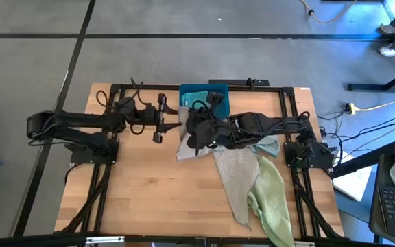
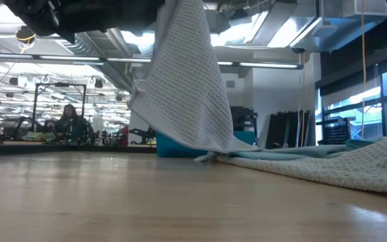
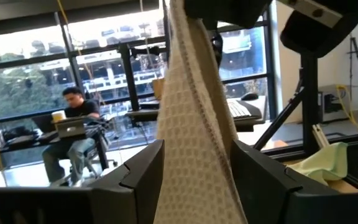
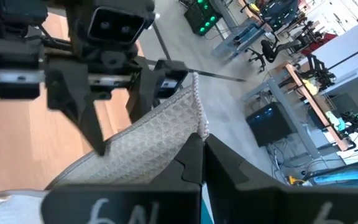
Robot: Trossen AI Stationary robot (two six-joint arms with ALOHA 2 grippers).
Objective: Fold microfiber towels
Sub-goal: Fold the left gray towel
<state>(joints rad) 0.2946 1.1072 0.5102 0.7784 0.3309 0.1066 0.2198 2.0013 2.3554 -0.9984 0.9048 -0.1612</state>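
Scene: I lift a grey towel (image 2: 183, 81) off the wooden table (image 1: 156, 199), its lower corner dragging on the boards near the teal bin (image 1: 208, 96).

Right gripper (image 4: 197, 146): my fingers are pinched tight on the top edge of the grey towel, above the middle of the table (the cloth hangs straight down from them in the low view).

Left gripper (image 3: 194, 171): my fingers stand apart on either side of the hanging cloth, one pad (image 3: 138, 174) to each face, and they do not press it that I can see.

Other towels: a second grey one (image 1: 235, 182) lies spread on the table toward the front, the pale green one (image 1: 273, 202) is crumpled beside it and runs over the front edge, and a pale blue one (image 1: 269, 145) peeks out under my right arm; none is folded.

Step in hand: I judge this the pick-up and hand-over, where I get a second hold on the raised towel before I spread it.

Next move calls for: closing my left fingers on the edge near the right grip, then sliding along it to find the far corner (a thin, limp cloth may slip or bunch if the pinch is shallow).

Room beyond: a person sits at a desk far behind the table, clear of my arms.
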